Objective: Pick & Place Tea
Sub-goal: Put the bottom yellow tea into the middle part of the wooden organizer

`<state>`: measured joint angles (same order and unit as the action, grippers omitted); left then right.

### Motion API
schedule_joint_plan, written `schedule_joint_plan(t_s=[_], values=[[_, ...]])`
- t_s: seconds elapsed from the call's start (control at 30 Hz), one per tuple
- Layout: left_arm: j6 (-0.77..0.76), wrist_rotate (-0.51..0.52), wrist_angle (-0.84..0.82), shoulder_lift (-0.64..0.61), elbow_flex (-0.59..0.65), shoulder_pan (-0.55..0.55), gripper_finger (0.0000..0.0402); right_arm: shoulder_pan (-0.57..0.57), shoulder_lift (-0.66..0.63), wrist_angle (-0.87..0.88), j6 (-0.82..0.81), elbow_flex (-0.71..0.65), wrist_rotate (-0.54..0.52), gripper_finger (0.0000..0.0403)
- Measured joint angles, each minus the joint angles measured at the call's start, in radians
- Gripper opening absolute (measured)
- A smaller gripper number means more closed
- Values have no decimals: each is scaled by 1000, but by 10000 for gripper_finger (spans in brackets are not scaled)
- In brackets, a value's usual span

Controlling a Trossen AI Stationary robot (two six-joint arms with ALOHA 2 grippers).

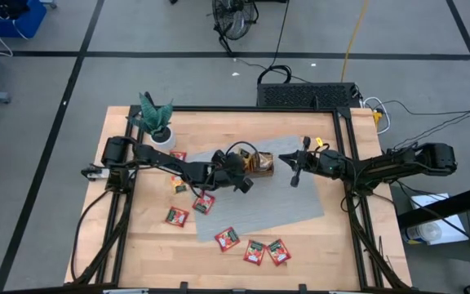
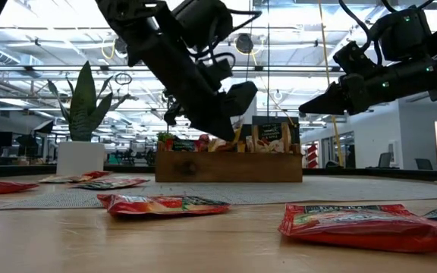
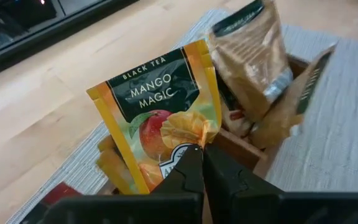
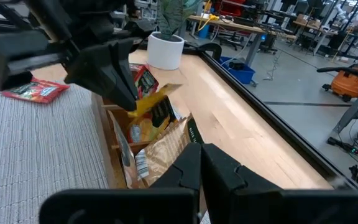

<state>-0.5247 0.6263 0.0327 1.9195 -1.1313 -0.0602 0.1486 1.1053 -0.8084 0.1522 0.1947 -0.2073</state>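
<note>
An orange-yellow tea sachet point(image 3: 151, 112) marked "Mango Magic" stands on edge over the brown wooden tray point(image 1: 263, 164), which holds other sachets. My left gripper point(image 3: 202, 155) is shut on it; the right wrist view shows this sachet point(image 4: 153, 101) under that gripper, just above the tray point(image 4: 114, 127). Several red tea sachets point(image 1: 254, 251) lie flat on the table and on the grey mat point(image 1: 300, 204). My right gripper point(image 1: 294, 180) hangs shut above the mat, to the right of the tray, touching nothing. My left gripper pinches the sachet's crumpled side edge point(image 3: 190, 132) between its two fingertips. The fingers slant down from the table's left side. The sachet stands upright with its printed face showing; whether its lower end rests in the tray, I cannot tell.
A potted plant point(image 1: 160, 131) stands at the table's far left corner. Brown and dark sachets point(image 3: 253, 56) stick up out of the tray's compartments. Black frame rails point(image 1: 349, 163) run along the table's left and right edges.
</note>
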Motion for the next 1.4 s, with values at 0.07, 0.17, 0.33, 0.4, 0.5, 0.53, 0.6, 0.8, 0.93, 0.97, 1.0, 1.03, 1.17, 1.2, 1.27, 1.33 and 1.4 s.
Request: schedule_joint_plan(t_s=[0.07,0.17,0.33,0.4,0.5,0.53,0.6,0.8,0.93,0.97,1.0,1.03,1.17,1.2,1.27,1.33,1.4], values=[[-1,0,2,6,0,1,5,0,0,0,-1,0,0,0],[0,-8,-5,6,0,1,3,0,0,6,-2,0,0,0],[57,-89,-6,6,0,0,31,0,0,6,-2,0,0,0],[76,-109,-5,6,0,0,52,0,0,7,-2,0,0,0],[72,-107,-6,6,0,0,77,0,0,9,-2,0,0,0],[71,-104,-5,6,0,0,84,0,0,9,-2,0,0,0],[71,-102,-5,6,0,0,96,0,0,12,-2,0,0,0],[29,-34,-5,6,0,1,126,0,0,20,-2,0,0,0],[19,-1,8,6,0,1,136,0,0,23,-2,0,0,0],[24,1,17,6,0,1,137,0,0,25,-2,0,0,0],[30,2,27,6,0,1,138,0,0,27,-2,0,0,0],[40,3,33,6,-1,1,137,0,0,28,-2,0,0,0],[112,3,44,-8,-1,0,136,0,0,31,-2,0,0,0],[130,-2,33,-21,-1,-1,136,0,0,34,-3,0,0,0],[176,-42,14,-49,-2,-1,135,0,0,35,-3,0,0,0],[211,-123,-38,-86,-20,12,130,0,0,35,-3,0,0,0],[211,-205,-136,-123,-52,34,109,0,0,35,-3,0,0,0]])
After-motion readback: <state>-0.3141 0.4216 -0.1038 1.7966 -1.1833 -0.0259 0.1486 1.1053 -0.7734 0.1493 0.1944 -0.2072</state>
